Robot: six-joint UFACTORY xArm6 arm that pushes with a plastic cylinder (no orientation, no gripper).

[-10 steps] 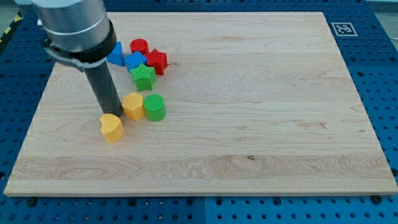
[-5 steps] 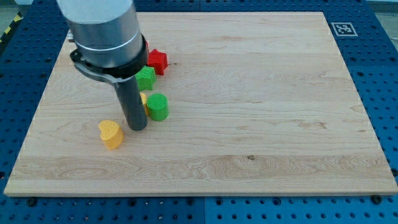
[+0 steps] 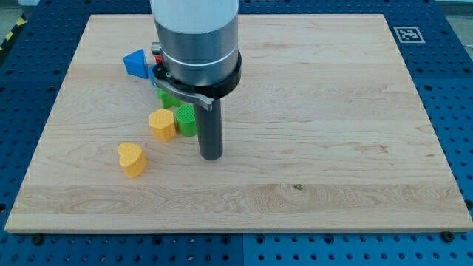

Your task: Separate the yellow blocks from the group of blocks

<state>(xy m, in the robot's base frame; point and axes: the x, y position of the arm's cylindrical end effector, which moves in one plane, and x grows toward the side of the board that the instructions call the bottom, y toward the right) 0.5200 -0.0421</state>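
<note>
A yellow heart-shaped block (image 3: 131, 159) lies alone toward the view's lower left. A second yellow block (image 3: 162, 124), roughly hexagonal, touches a green cylinder (image 3: 186, 120) on its right. My tip (image 3: 211, 156) rests on the board just right of and below the green cylinder, about a block's width from the yellow hexagonal block. A blue triangular block (image 3: 135, 63) shows at the view's upper left. The arm hides the other blocks of the group; only slivers of blue, red and green show at its left edge.
The wooden board (image 3: 332, 111) lies on a blue pegboard table. A black and white marker tag (image 3: 406, 34) sits at the board's upper right corner. The arm's wide grey body (image 3: 196, 41) covers the upper middle.
My tip has moved right, from beside the yellow heart past the yellow hexagonal block to the right of the green cylinder. The heart has stayed at the lower left.
</note>
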